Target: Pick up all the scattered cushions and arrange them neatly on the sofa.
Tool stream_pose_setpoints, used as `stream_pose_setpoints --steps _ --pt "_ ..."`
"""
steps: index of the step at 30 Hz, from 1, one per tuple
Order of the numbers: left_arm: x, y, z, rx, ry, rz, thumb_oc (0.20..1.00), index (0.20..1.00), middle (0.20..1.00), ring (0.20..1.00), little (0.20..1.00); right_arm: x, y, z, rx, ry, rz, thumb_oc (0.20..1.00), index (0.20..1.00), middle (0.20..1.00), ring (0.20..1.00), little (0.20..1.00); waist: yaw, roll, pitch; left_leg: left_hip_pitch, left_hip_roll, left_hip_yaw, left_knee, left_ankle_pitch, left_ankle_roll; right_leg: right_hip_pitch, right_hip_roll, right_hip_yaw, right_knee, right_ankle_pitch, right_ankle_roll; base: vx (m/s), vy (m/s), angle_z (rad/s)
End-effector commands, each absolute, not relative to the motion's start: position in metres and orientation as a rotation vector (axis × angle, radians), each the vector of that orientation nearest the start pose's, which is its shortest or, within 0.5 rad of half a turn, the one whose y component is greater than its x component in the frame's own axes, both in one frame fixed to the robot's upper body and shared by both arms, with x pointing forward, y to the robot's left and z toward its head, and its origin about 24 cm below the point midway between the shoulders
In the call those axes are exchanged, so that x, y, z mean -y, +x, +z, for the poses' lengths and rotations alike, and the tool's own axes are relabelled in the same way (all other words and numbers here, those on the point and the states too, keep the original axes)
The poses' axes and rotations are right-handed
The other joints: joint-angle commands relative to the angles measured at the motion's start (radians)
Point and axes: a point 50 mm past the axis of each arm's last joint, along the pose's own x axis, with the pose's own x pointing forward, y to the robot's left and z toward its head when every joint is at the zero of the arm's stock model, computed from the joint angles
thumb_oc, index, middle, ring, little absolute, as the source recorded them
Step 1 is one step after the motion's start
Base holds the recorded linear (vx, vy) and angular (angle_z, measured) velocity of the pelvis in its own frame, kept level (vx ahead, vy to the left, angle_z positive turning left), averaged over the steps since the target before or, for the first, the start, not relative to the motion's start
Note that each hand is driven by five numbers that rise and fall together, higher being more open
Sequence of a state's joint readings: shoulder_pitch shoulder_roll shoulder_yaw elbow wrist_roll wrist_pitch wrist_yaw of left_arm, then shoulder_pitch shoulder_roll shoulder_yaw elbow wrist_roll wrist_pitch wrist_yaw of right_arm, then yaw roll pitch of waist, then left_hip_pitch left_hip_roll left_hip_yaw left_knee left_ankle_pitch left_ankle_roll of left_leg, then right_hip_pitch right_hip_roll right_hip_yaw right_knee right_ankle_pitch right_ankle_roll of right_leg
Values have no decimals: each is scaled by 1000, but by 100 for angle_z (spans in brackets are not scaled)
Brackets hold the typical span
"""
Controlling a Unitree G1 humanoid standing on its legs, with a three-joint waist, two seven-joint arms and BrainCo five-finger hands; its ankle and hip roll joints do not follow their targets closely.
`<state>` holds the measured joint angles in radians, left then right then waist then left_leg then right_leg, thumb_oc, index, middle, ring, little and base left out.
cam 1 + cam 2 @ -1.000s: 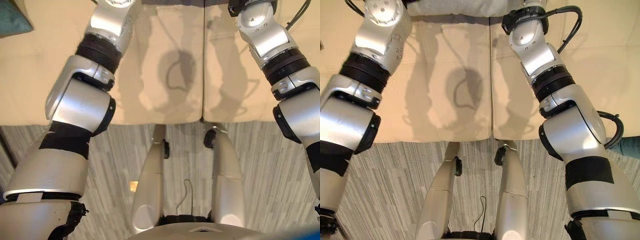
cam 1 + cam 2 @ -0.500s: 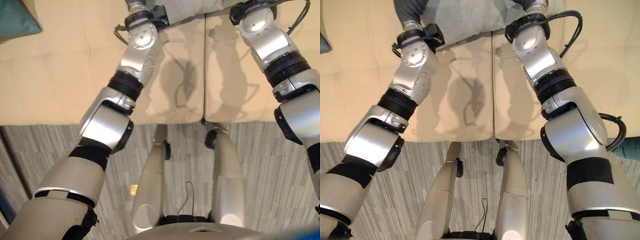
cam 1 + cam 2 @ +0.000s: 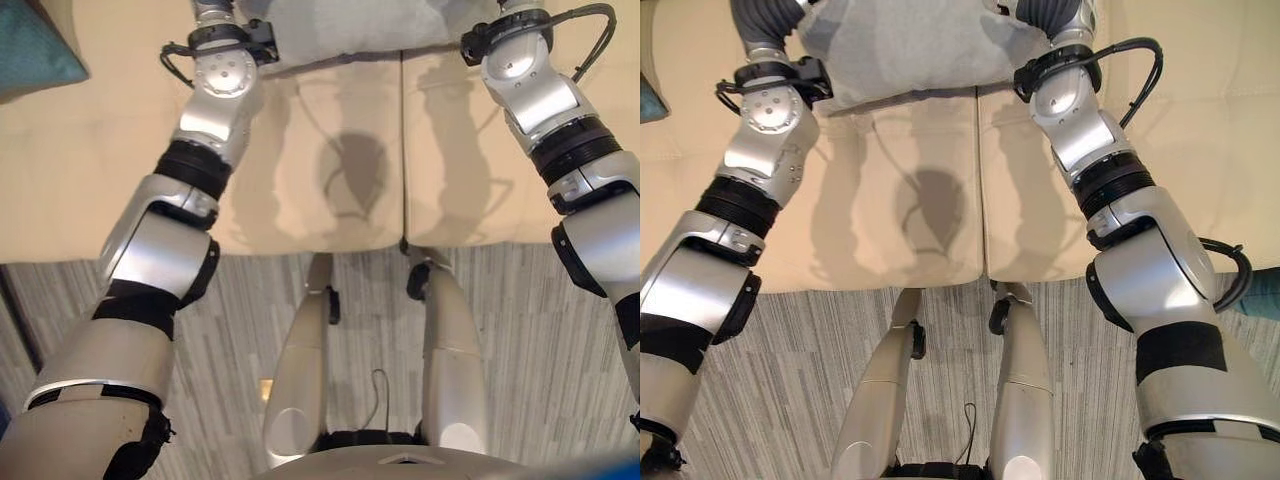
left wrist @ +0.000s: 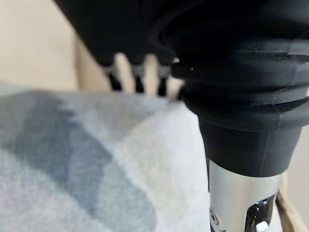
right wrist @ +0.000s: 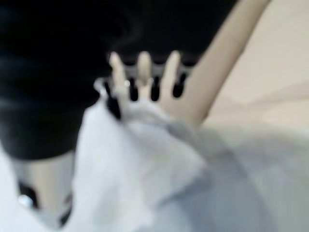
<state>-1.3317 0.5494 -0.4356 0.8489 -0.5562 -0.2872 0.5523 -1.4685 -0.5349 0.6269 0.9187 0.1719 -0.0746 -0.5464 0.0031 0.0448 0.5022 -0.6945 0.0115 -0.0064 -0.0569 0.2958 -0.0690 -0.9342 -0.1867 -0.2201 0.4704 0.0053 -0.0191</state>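
Grey cushion [image 3: 905, 45] at 12 o'clock on cream sofa [image 3: 890, 200], left hand [image 4: 137, 79] and right hand [image 5: 145, 79] against its edges, grip unclear, teal cushion [image 3: 30, 55] at 10 o'clock

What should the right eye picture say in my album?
Two silver arms bring a light grey fabric cushion onto the cream sofa.

Head stereo pair: both eyes look steeply down from above onto the front edge of the cream sofa [image 3: 90, 150], the striped floor [image 3: 790, 390] below it. Both share the seat seam and the grey cushion [image 3: 900, 45] lying at the far side of the sofa seat. Left wrist camera: very close, facing along the left hand [image 4: 137, 79] over the grey cushion toward the sofa. Right wrist camera: equally near, facing along the right hand [image 5: 145, 77] across the same cushion.
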Motion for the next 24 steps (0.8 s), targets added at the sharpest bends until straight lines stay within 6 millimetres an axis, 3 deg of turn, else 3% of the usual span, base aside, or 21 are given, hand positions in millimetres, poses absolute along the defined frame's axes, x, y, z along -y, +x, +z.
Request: stream_pose_setpoints --steps 1,10,15,16,18,19,20,21,22,23,24 --pt "-207 377 362 848 -39 412 1000 1000 1000 1000 1000 151 382 384 885 -590 -360 1000 1000 1000 1000 1000 -9 -7 18 157 -23 -26 5 -145 -34 116 -44 51 -174 81 190 0 0 0" --pt "-234 375 332 799 -16 433 1000 1000 1000 1000 1000 186 377 382 867 -665 -424 1000 1000 1000 1000 1000 -6 -11 18 182 -24 -29 9 -151 -32 147 -48 46 -170 75 190 0 0 0" --pt "-260 364 301 770 -38 474 1000 1000 1000 1000 1000 220 376 361 796 -696 -476 1000 1000 1000 1000 1000 -4 -19 18 210 -22 -28 27 -166 -28 181 -48 43 -169 74 188 0 0 0" --pt "-270 356 280 752 -14 467 1000 1000 1000 1000 1000 238 376 340 729 -709 -482 1000 1000 1000 1000 1000 -3 -21 18 234 -22 -29 42 -178 -27 215 -47 39 -171 72 186 34 -32 3" --pt "-277 342 246 708 -25 448 1000 1000 1000 1000 1000 253 374 305 645 -724 -448 1000 1000 1000 1000 1000 -3 -25 18 273 -22 -34 62 -197 -22 267 -48 29 -173 68 183 57 -37 6" --pt "-282 328 214 649 10 430 1000 1000 1000 1000 1000 265 370 269 560 -728 -400 1000 1000 1000 1000 1000 -3 -30 12 311 -23 -36 73 -214 -19 322 -49 18 -180 65 183 51 -17 7" --pt "-282 328 213 647 11 430 1000 1000 1000 1000 1000 265 370 267 557 -728 -400 1000 1000 1000 1000 1000 -3 -30 11 313 -22 -37 72 -214 -19 325 -49 17 -181 65 183 64 -13 8" --pt "-286 321 195 598 38 410 1000 1000 1000 1000 1000 272 366 248 503 -738 -370 1000 1000 1000 1000 1000 -4 -31 0 334 -19 -37 74 -222 -18 357 -50 10 -192 63 183 94 -16 6" --pt "-288 307 152 470 39 388 1000 1000 1000 1000 1000 277 358 198 377 -696 -292 1000 1000 1000 1000 1000 -4 -35 -31 375 -20 -39 74 -232 -17 420 -44 -6 -218 64 184 94 -16 5" --pt "-287 307 151 469 40 387 1000 1000 1000 1000 1000 277 358 198 376 -696 -292 1000 1000 1000 1000 1000 -4 -35 -31 376 -19 -40 73 -232 -17 422 -44 -7 -219 64 184 95 -13 5" --pt "-288 300 125 379 28 381 1000 1000 1000 1000 1000 278 352 176 319 -696 -262 1000 1000 1000 1000 1000 -7 -39 -48 399 -18 -40 68 -237 -17 455 -38 -15 -238 66 185 115 0 8"
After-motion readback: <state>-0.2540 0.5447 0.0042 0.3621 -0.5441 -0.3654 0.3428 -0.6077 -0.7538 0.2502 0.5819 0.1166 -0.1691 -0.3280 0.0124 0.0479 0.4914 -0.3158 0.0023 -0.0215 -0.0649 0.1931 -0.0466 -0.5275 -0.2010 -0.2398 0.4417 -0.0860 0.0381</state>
